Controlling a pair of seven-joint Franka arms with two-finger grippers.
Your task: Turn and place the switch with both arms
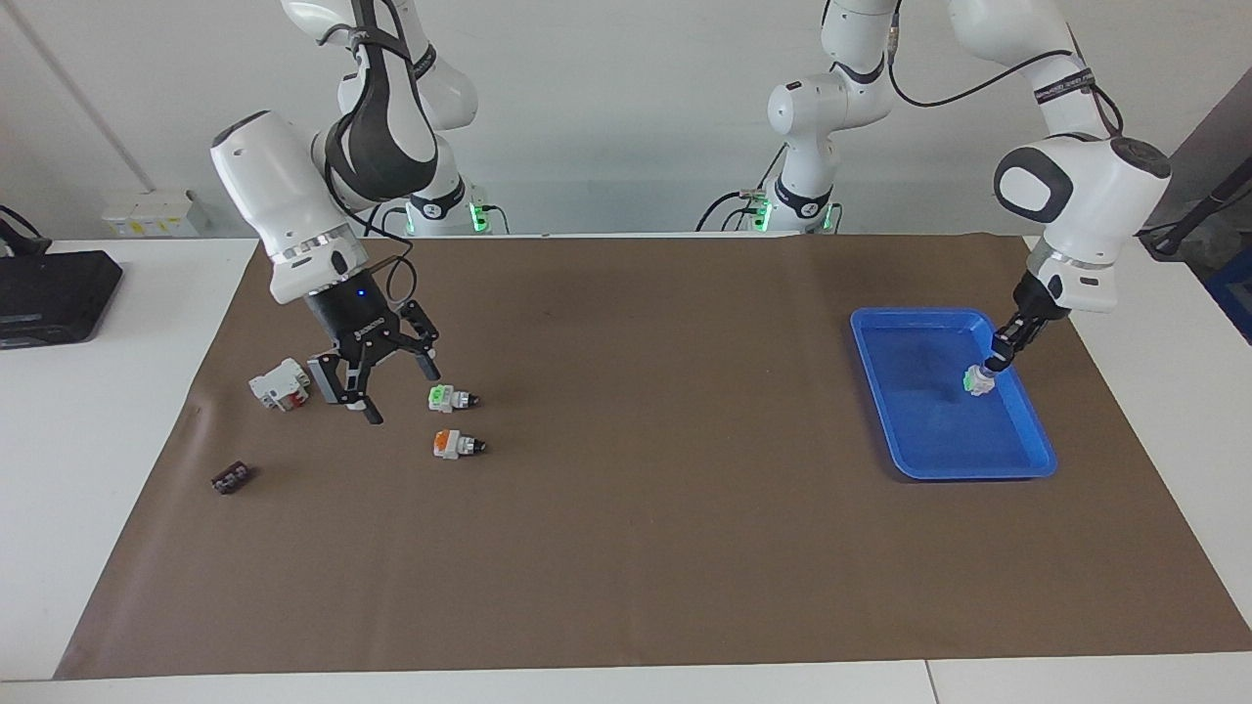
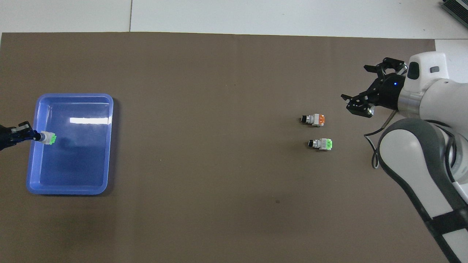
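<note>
No switch with a purple mark shows. My left gripper is shut on the black knob end of a small white switch with a green mark, above the blue tray at the left arm's end. The switch does not touch the tray floor. In the overhead view the left gripper reaches over the tray rim with this switch. My right gripper is open and empty, above the mat at the right arm's end; it also shows in the overhead view.
A second green-marked switch and an orange-marked switch lie on the brown mat beside the right gripper. A white and red block and a small dark piece lie nearby. A black device sits off the mat.
</note>
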